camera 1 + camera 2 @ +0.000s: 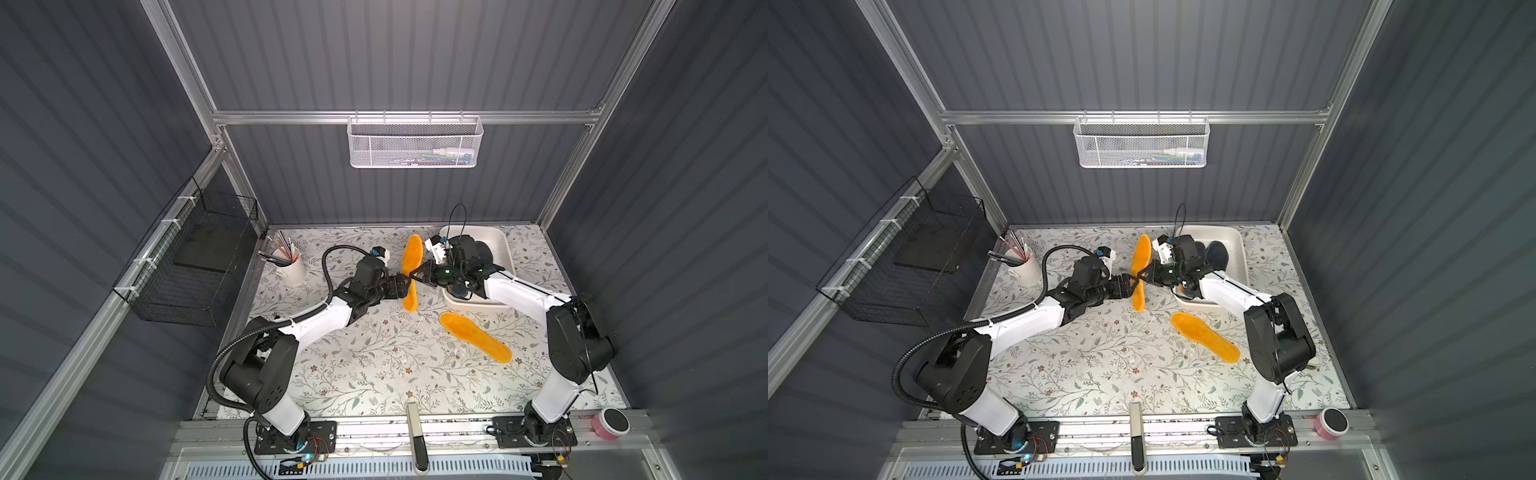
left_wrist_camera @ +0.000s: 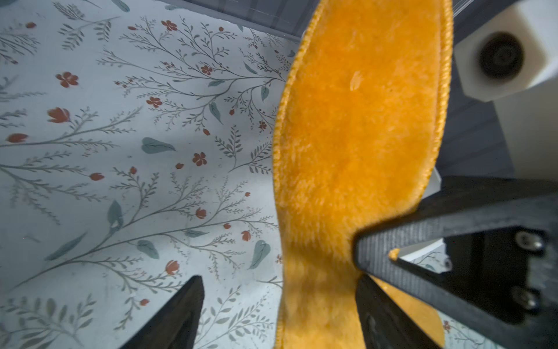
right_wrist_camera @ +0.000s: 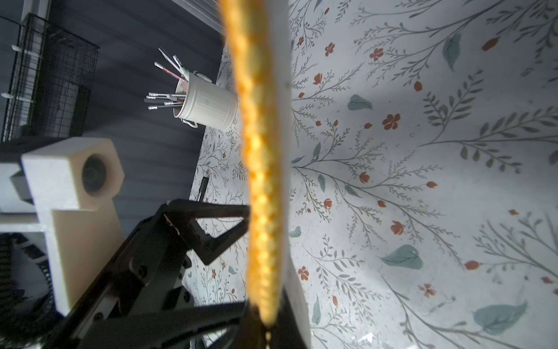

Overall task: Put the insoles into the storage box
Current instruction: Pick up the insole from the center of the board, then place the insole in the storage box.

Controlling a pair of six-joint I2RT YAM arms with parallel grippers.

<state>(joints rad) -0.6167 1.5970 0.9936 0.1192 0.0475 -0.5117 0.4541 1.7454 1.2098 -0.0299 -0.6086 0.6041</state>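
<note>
Mid-table, the left gripper (image 1: pixel 404 286) is reaching in from the left with its jaws standing wide apart on either side of an orange insole (image 1: pixel 413 252), gripping nothing. That insole is hanging on edge above the floral table (image 1: pixel 374 374), with its long axis running far to near and its faces turned left and right. The right gripper (image 1: pixel 418 277) is pinching it at mid-length from the right, jaws clenched on its rim. This is looking like a hand-over: the box is sitting on the right side, so the right arm is likely taking the insole for the drop.

In the left wrist view the held insole is showing a fuzzy orange-yellow face, a stitched rim, a smoother yellow underside and a slight bend at the pinch.

Right of centre and nearer, a second orange insole (image 1: pixel 474 336) is lying flat on the table, apart from the box and still to be picked.

At the far right, the white storage box (image 1: pixel 500 240) is sitting partly under the right arm, with dark insoles (image 1: pixel 1219 254) lying inside; their count is hidden.
</note>
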